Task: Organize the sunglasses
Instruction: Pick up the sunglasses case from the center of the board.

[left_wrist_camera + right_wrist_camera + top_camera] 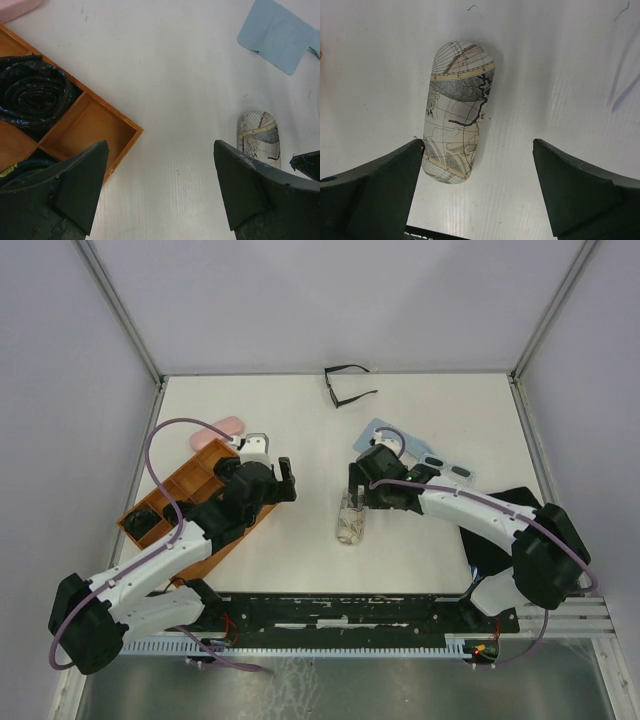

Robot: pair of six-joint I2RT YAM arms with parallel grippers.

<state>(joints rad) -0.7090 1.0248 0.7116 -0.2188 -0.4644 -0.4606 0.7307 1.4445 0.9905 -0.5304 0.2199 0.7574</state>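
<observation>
One thin black-framed pair of sunglasses [348, 386] lies on the counter [300, 420], well beyond both pincers. Dark coiled shapes in the wooden tray [90, 127] beside the left pincer [160, 147] are too tangled to identify. One patterned case [455, 115] lies just under the right pincer [477, 145]. Both pincers gape, released, holding nothing.

Open tabletop [170, 100] lies between the wooden tray [112, 116] and the map-printed case [259, 137], blue cloth [275, 32] beyond.
</observation>
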